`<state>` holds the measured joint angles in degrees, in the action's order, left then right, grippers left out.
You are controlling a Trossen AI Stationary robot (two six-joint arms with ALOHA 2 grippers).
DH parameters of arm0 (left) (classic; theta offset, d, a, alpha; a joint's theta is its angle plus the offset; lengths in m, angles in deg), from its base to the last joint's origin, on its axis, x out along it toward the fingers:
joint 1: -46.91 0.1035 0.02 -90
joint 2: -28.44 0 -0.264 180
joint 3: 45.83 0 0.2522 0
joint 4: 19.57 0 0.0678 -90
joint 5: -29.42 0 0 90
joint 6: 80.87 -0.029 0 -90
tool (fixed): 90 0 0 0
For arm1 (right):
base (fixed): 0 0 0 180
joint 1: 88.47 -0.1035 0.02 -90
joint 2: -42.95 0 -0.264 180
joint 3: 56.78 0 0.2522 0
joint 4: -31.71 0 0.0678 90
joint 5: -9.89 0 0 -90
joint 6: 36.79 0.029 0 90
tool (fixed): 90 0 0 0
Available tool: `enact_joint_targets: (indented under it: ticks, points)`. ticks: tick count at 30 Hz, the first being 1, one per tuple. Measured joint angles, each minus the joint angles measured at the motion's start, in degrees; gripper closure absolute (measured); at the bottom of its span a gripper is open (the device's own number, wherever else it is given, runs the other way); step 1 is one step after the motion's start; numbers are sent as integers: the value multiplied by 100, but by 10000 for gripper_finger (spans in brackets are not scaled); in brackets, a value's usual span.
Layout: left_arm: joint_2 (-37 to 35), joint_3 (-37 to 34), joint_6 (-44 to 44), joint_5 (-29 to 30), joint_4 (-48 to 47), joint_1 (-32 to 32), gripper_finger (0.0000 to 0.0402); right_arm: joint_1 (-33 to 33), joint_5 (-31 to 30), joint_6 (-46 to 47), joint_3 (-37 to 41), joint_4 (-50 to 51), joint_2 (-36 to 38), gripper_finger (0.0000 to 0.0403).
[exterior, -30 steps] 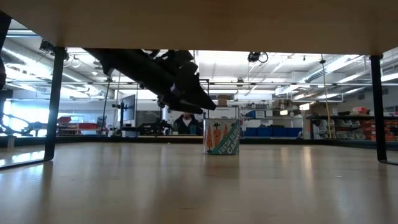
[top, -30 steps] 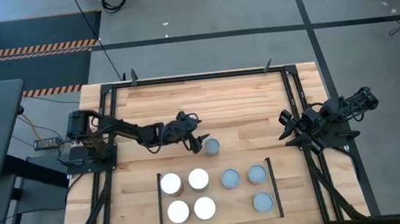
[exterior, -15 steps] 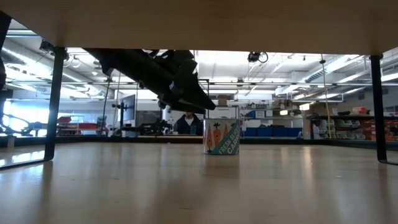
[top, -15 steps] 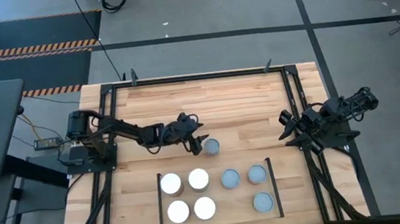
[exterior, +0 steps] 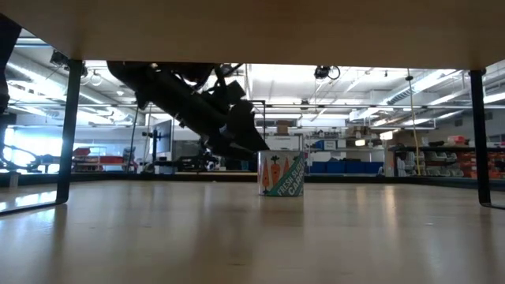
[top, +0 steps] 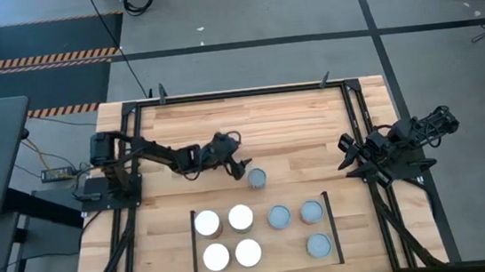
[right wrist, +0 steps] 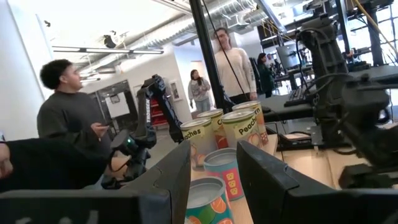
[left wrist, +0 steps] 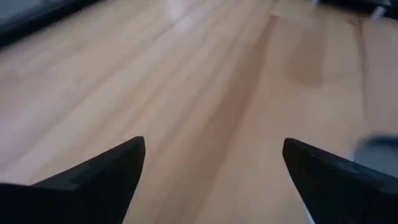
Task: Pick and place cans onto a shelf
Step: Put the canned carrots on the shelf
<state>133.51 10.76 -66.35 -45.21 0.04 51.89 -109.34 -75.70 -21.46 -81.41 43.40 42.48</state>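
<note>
Step in hand, by my read: pickup of the last loose can [top: 256,178], w/ seven cans already on the shelf [top: 264,257] in the lower centre of the high view. Four white-topped ones sat in the shelf's left half, three grey-topped in its right half, so one slot in the bottom row looked free.

Left gripper [top: 238,167] sat just up-left of the loose can, near it but not touching, fingers spread wide. Left wrist view showed both dark fingers [left wrist: 99,171] well apart over bare wood, w/ only a blurred sliver of can at the right edge. So the can wasn't between the fingers yet.

Next move prob. calls for shifting the gripper down-right to straddle the can, then closing on it.

Loose can: small, round, grey-silver top; in the low view it stood upright at frame centre [exterior: 282,173], orange carrot label w/ green lettering.

Right gripper [top: 348,161] waited at the table's right edge, mid-frame; fingers stood partly apart, holding nothing.
</note>
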Motion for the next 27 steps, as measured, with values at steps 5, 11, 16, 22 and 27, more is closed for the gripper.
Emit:
enact_joint_targets:
  ticks: [5,11,16,22,27]
  points:
    - [-2,0,-528,-685,408,64,12,-2,0,0,0,0,1,266]
    - [63,2,-1193,-651,549,15,12,0,0,-1,0,-2,1,266]
    - [283,1,-1362,-909,849,-77,12,-1,0,-1,0,-1,1,266]
    - [802,-4,-1365,-904,2039,-264,12,-1,0,-1,0,0,2,266]
    - [829,-1,-1204,-877,2495,-417,12,0,0,-1,0,-4,2,266]
